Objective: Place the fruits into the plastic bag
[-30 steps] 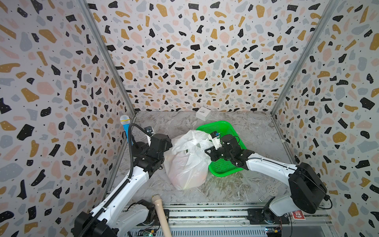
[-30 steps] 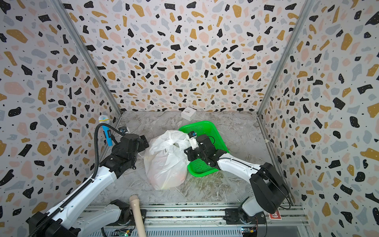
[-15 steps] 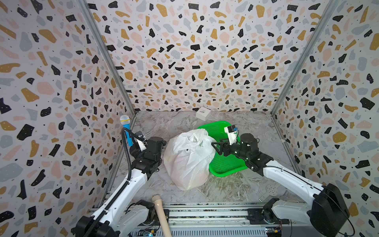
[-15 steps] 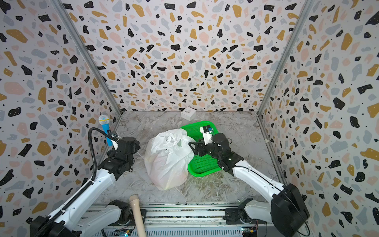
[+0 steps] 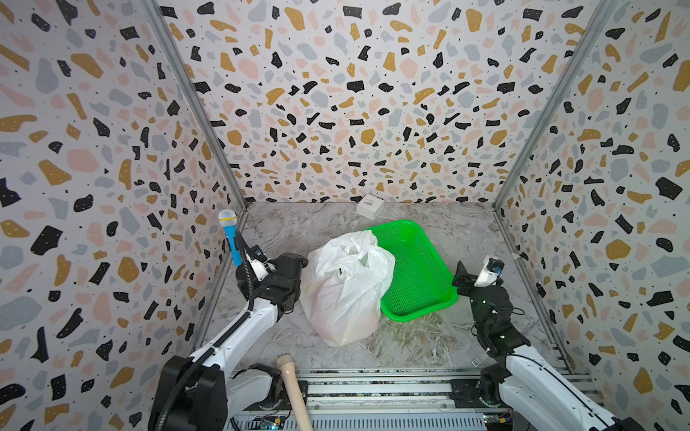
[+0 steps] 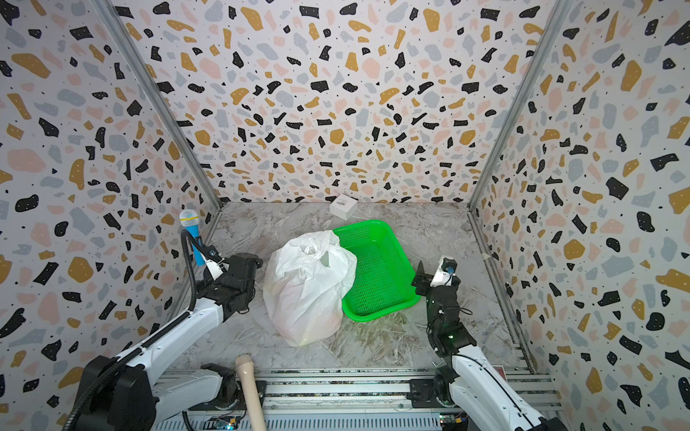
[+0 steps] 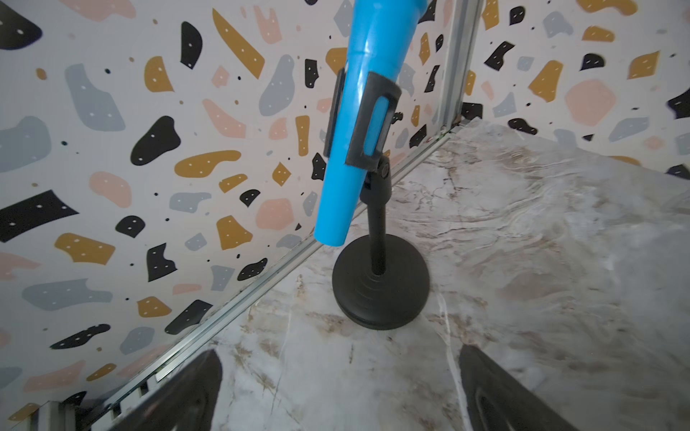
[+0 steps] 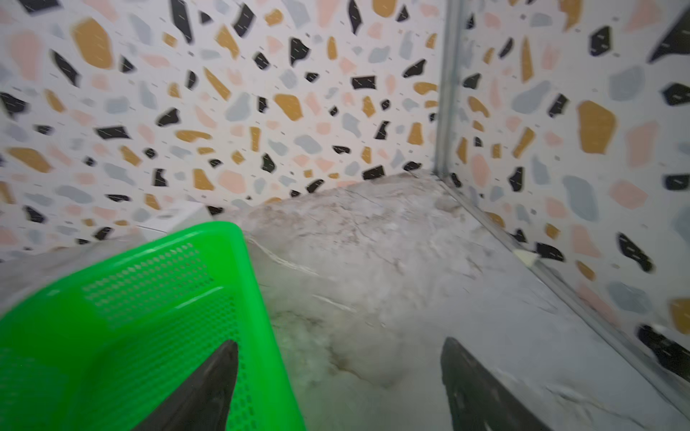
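Observation:
The white plastic bag [image 5: 347,287] [image 6: 310,287] stands bunched up in the middle of the floor, its handle loops on top. No gripper touches it. The fruits are out of view, and the bag's thin skin shows only a faint tint near its bottom. My left gripper [image 5: 289,261] [image 7: 339,392] is open and empty just left of the bag, facing the left wall. My right gripper [image 5: 461,278] [image 8: 336,384] is open and empty to the right of the green basket [image 5: 414,268], well above the floor by its near right corner.
The green mesh basket [image 6: 377,268] [image 8: 149,298] lies with nothing in it, against the bag's right side. A small white box [image 5: 369,206] sits by the back wall. A blue toy microphone [image 5: 231,239] [image 7: 354,123] on a black stand is at the left wall. A wooden handle [image 5: 293,388] pokes up at the front rail.
My right gripper let go at the bag's mouth, opened wide and drew back right past the basket. My left gripper pulled away from the bag. The bag's top has risen and puffed up.

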`<state>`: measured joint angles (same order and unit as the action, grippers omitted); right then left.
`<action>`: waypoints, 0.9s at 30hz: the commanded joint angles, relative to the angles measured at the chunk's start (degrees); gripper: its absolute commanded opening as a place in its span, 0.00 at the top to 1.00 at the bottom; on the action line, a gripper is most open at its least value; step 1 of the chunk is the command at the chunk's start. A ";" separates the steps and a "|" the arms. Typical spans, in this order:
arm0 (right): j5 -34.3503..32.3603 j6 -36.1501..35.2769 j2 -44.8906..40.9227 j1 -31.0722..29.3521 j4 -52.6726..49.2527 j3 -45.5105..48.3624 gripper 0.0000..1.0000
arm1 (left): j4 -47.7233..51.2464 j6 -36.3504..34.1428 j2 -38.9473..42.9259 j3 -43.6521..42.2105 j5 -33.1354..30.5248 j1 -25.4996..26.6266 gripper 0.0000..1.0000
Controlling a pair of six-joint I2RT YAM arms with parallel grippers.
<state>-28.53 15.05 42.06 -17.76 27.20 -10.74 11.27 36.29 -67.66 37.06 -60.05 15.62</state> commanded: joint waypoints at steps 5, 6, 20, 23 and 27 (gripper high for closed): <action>-16.10 0.71 12.98 1.63 17.04 5.89 0.01 | -16.39 -6.54 -8.65 -2.87 -8.28 -0.42 0.01; -15.57 1.07 14.79 1.46 16.45 4.58 0.01 | -19.52 -8.57 -9.35 -3.67 -8.16 -0.42 0.00; 12.37 -16.19 38.35 8.18 54.79 6.48 0.01 | -53.06 -27.68 -15.62 -11.01 31.56 -12.08 0.01; 21.72 -18.60 45.74 10.11 64.69 6.85 0.01 | -55.16 -29.24 -14.96 -12.17 43.19 -15.65 0.00; 30.26 -17.10 41.76 13.81 51.65 3.40 0.01 | -57.14 -33.76 -15.04 -12.84 58.17 -17.85 0.01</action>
<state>-8.73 0.05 84.84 -5.87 83.85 -5.50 -40.12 7.25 -83.55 25.02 -17.91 -1.52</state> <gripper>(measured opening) 0.990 0.995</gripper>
